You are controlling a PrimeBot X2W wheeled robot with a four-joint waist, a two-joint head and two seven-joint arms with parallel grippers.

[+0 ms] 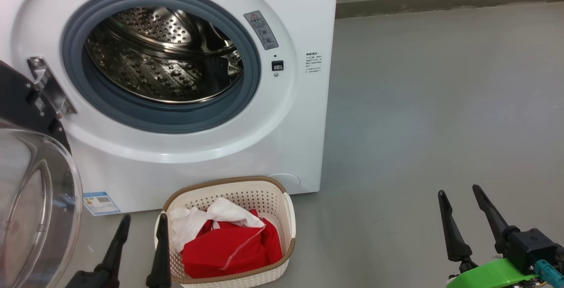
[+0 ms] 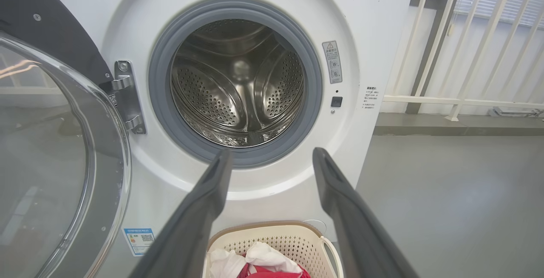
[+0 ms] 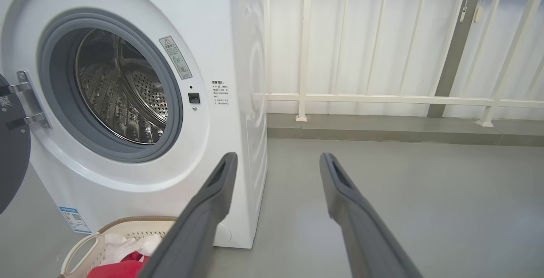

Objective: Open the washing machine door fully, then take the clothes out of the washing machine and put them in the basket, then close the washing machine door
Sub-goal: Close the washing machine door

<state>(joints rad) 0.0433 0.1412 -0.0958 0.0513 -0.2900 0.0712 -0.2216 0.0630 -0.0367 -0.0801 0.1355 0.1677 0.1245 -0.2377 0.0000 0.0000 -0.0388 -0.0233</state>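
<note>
Basket point(image 1: 229, 181) stood on the floor point(image 1: 418, 125) against the washing machine point(image 1: 299, 24), just beside the left claw point(image 1: 144, 216). Left claw: fingers spread, holding nothing. Right claw point(image 1: 458, 191): also spread and holding nothing, well apart to the right. Basket held bunched red clothes point(image 1: 229, 248) with one white cloth point(image 1: 220, 213) on top; the red pieces could not be counted. Door point(image 1: 35, 200) hung open at the left, the drum point(image 1: 163, 54) showing perforated steel. Count: one basket, one machine, two claws.

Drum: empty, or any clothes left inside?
Empty. Head and wrist views show bare steel in the drum; the clothes lie in the basket.
</note>
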